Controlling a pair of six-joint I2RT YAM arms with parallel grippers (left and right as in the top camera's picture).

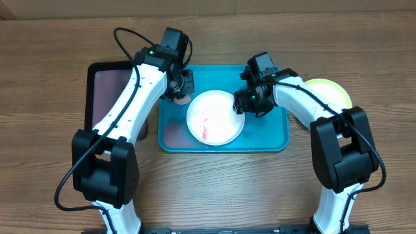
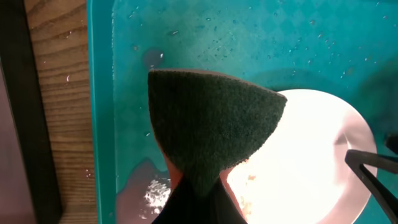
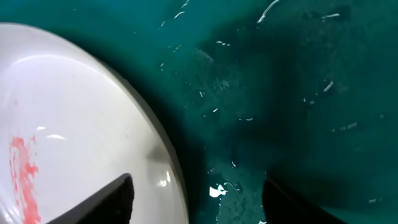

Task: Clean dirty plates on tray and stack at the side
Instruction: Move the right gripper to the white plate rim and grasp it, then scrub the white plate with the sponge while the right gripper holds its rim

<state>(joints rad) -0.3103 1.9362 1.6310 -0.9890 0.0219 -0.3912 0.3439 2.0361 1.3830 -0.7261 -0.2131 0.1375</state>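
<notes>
One yellow-green plate [image 1: 333, 88] already aside; smeared white plate [image 1: 218, 125] in tray [image 1: 273, 138] not yet clean, left claw [image 1: 181, 91] pinching scouring pad [image 2: 211, 130], right claw [image 3: 196, 186] spread astride its rim.

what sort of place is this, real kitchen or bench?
Probably a lab bench dishwashing mock-up, not a kitchen: wooden table, a turquoise tray holding a smeared white plate, a green scouring pad.

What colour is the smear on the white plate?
Red. The smear on the plate shows best in the right wrist view.

wooden table [image 1: 52, 39] | black tray [image 1: 104, 91], far left | dark green pad [image 2: 211, 124], possibly sponge-backed
</notes>
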